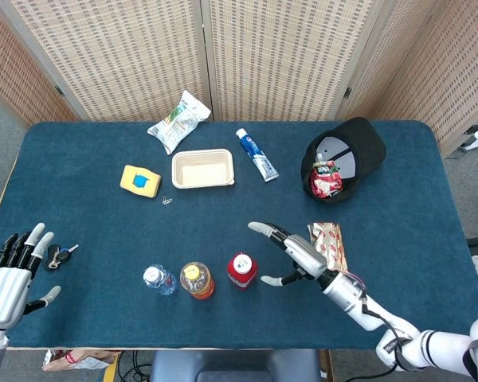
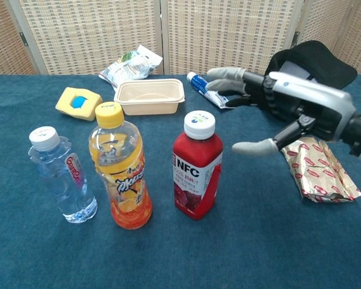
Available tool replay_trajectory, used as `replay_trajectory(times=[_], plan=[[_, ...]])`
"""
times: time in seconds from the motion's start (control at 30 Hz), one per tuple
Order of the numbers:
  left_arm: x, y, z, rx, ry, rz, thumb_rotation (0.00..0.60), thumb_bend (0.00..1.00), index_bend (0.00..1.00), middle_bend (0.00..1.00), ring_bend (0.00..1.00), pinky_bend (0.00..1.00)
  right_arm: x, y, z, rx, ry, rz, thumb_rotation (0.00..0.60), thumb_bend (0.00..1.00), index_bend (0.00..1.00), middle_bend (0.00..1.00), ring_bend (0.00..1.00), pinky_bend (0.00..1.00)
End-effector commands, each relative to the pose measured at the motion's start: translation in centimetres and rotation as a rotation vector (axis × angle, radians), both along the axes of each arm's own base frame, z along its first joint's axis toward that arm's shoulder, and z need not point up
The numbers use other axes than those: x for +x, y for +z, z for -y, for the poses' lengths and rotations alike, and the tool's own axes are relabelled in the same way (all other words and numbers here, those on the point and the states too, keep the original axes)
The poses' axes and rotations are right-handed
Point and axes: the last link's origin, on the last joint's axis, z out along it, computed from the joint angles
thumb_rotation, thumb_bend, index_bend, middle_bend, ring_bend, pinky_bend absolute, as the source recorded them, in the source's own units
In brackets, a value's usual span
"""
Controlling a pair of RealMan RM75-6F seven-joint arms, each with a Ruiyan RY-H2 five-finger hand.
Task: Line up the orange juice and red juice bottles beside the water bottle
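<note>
Row: the water bottle, the orange juice bottle and the red juice bottle stand upright in a line near the front edge of the bench, water leftmost, red rightmost.
Spacing: orange juice sits just beside the water; the red juice stands a little further from the orange than the orange does from the water.
Right hand: the right hand is released, fingers spread, holding nothing, apart from the red juice and to its right, above a foil snack packet.
Left hand: the left hand hovers open near the bench's left front corner, next to a set of keys, holding nothing.
Step in hand: judged from the layout, the placing looks finished and the step is clearing the hand away.
Doing it well: draw the right hand off up and to the right, fingers kept wide, so no fingertip clips the white cap and topples the bottle into its neighbours.
Risk: the hand could brush the black cap behind it.
</note>
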Motion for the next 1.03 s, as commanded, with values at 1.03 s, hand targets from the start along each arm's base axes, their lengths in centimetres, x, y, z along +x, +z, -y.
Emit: replay_trajectory(times=[1.03], plan=[[-1.1, -2.1, -0.7, -0.038, 0.007, 0.01, 0.6, 0.13, 0.06, 0.0, 0.0, 0.0, -13.6, 16.1, -11.0, -0.712, -0.436, -0.762, 0.6, 0.28, 0.15, 0.19, 0.05, 0.1]])
